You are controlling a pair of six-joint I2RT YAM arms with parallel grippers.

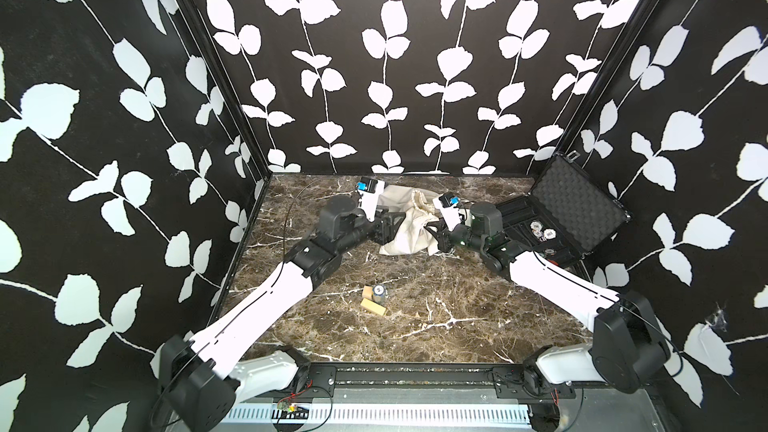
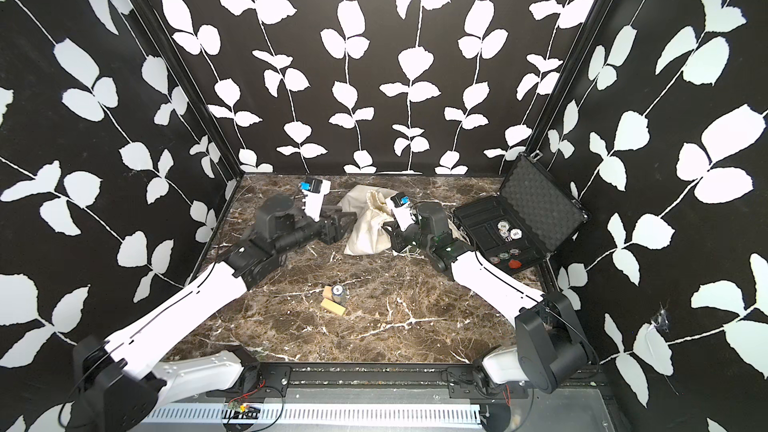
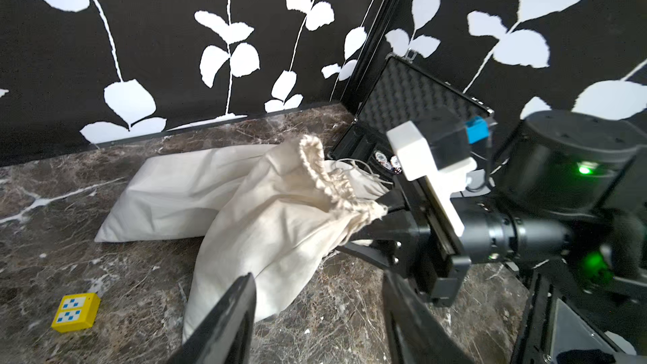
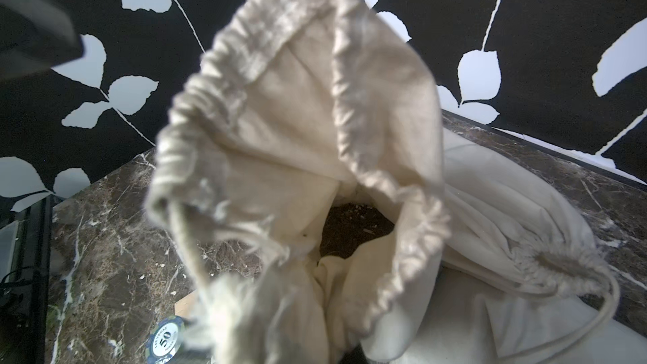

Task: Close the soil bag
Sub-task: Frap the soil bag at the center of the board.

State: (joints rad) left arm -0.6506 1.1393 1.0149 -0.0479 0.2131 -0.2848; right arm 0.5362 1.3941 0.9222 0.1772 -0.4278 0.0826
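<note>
The soil bag is a cream cloth drawstring sack lying at the back middle of the marble table. In the left wrist view the soil bag has its gathered mouth lifted toward the right gripper, which is shut on the rim. The right wrist view looks into the open mouth, with dark soil inside and a loose drawstring hanging; the jaws are hidden by cloth. My left gripper stands open at the bag's bottom end, one finger in front of the cloth, holding nothing.
A second cream bag lies flat behind, its mouth drawn tight. An open black case with poker chips stands at the back right. Wooden blocks and a small round piece sit mid-table. A yellow block lies nearby. Walls close three sides.
</note>
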